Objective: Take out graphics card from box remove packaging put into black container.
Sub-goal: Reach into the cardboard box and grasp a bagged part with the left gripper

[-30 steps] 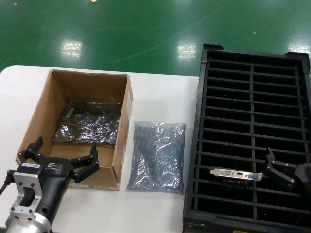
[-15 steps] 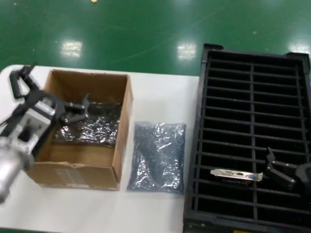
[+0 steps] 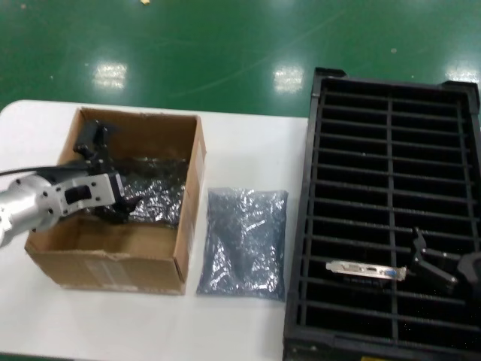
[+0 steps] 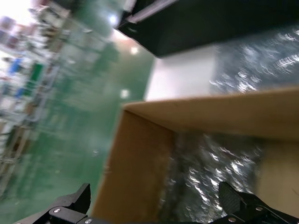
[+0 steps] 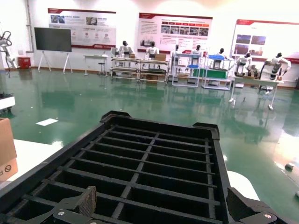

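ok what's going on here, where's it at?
The left gripper is open, reaching into the brown cardboard box over a shiny grey anti-static bag lying inside. An empty-looking bag of the same kind lies on the white table. One graphics card with a silver bracket already sits in the black slotted tray, the open right gripper beside it.

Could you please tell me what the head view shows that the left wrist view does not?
Only the head view shows the graphics card slotted in the black container, with the right gripper open beside it. Unlike the head view, the left wrist view shows shelving far across the green floor. Both show the open left gripper over the box, a bagged card inside, and the empty packaging beside it.
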Available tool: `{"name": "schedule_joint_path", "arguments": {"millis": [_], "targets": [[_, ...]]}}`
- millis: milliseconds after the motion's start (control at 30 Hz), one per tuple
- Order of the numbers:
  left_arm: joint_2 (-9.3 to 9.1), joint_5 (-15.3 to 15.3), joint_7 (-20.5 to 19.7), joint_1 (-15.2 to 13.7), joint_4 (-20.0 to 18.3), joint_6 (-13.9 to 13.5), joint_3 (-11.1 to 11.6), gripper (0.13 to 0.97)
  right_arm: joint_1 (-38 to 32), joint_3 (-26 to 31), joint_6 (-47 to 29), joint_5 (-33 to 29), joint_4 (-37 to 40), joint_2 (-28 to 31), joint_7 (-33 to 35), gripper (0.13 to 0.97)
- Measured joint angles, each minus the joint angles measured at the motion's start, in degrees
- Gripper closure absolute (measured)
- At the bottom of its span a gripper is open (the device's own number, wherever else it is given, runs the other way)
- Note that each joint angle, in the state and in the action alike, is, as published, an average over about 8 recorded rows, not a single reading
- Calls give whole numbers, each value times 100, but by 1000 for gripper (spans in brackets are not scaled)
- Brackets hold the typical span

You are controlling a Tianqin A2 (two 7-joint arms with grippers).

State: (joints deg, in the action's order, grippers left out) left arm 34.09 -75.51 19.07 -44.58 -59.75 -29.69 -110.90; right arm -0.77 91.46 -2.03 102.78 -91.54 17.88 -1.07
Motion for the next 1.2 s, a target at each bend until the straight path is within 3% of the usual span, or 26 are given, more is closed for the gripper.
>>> {"name": "schedule_joint_path", "arguments": {"millis": [133,367,600,767,900,1200], "targets": [[-125,150,369,-475,690,-296,-274,132,0,0,0,0,0,0,0,129],[-504,257,1014,-1035,1712,-326,-537,132,0,0,0,0,0,0,-1,129],[-865,248,1329,-1428,2593,-516,-696,132,0,0,0,0,0,0,-1,129],[-1132,171,1795,-1745,3354,-407,-696,132,0,0,0,-1,0,0,-1,129],[-1278,116,2135,-1880,3780,-305,-686,139,0,0,0,-1,0,0,-1,129],[-1398,6,2726,-1953,4291,-211,-656,155,0,0,0,-1,0,0,-1,129]]}}
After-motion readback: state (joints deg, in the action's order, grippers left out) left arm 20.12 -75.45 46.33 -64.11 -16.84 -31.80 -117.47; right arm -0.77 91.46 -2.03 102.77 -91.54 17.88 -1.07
